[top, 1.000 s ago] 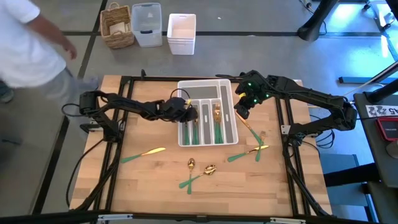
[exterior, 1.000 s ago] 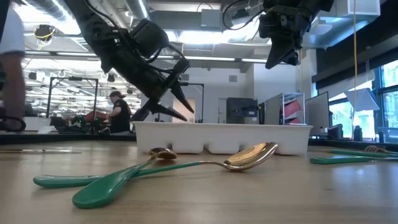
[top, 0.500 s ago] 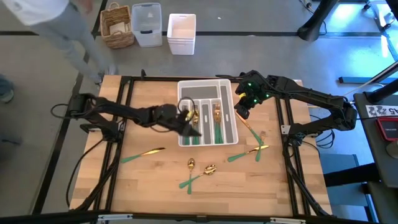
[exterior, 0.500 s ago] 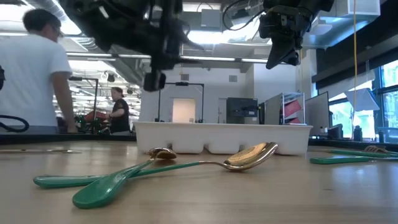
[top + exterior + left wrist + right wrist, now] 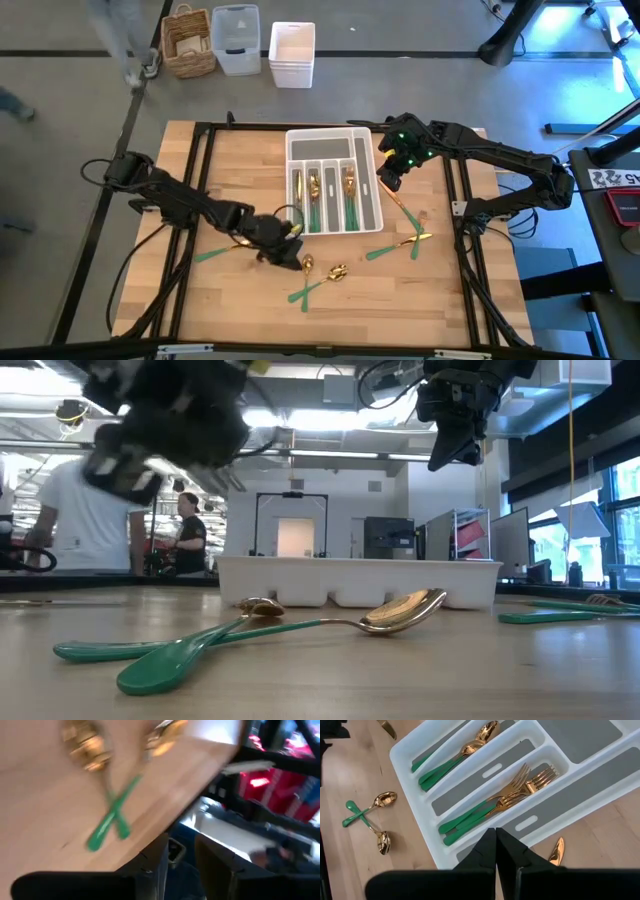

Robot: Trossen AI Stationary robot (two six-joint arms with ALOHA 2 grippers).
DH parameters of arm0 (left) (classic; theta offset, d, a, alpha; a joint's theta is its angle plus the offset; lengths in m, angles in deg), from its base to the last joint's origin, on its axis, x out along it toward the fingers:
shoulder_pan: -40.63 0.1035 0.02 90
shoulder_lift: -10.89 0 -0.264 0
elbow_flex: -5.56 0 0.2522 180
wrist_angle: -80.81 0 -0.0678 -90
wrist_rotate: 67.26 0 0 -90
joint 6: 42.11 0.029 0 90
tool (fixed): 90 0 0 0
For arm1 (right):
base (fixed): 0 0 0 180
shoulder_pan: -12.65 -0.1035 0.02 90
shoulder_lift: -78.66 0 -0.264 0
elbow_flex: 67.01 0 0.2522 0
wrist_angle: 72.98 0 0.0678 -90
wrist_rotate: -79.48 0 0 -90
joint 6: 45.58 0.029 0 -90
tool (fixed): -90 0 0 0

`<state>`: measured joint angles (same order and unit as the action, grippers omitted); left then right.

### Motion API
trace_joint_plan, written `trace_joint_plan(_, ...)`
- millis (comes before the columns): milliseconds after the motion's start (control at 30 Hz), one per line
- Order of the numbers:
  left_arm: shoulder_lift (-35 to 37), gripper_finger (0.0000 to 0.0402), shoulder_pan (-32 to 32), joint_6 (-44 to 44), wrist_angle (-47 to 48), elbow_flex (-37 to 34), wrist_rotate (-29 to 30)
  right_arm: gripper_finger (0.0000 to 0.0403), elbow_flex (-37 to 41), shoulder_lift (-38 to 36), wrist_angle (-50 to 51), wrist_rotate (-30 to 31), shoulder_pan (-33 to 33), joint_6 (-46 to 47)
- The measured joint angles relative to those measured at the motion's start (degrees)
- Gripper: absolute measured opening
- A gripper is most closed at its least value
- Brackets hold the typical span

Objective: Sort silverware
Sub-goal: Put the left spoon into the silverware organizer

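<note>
glossy gold-headed, slim green-handled spoons point(image 5: 318, 279) crossed on wood.

Open-plan robotics lab, rows of workstations point(image 5: 480, 540)

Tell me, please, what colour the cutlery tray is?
White cutlery tray; clearest in the right wrist view.

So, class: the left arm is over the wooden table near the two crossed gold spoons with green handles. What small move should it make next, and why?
Probably lower the left gripper onto the nearest of the two crossed gold spoons with green handles. It sits just beside them, apparently empty, and they lie loose on the wooden table, outside the white slotted tray. The right gripper waits, shut, beside the tray.
</note>
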<state>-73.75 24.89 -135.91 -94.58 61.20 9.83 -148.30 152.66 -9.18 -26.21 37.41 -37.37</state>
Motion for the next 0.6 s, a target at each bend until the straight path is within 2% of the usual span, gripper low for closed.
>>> trace_joint_plan(267, -0.47, 0.0088, -5.76, -11.26, 2.89, -0.01, 15.72, 0.0005, 0.0, 0.0, -0.02, -0.01, 0.0, 0.0)
trace_joint_plan(467, -3.65, 0.0088, -7.34, -17.23, 4.15, 0.6, 16.53, 0.0005, 0.0, 0.0, 0.02, -0.02, 0.0, 0.0)
trace_joint_plan(600, -8.46, 0.0088, -7.55, -16.68, 4.18, 5.19, 15.87, 0.0005, 0.0, 0.0, 0.02, -0.01, 0.0, 0.0)
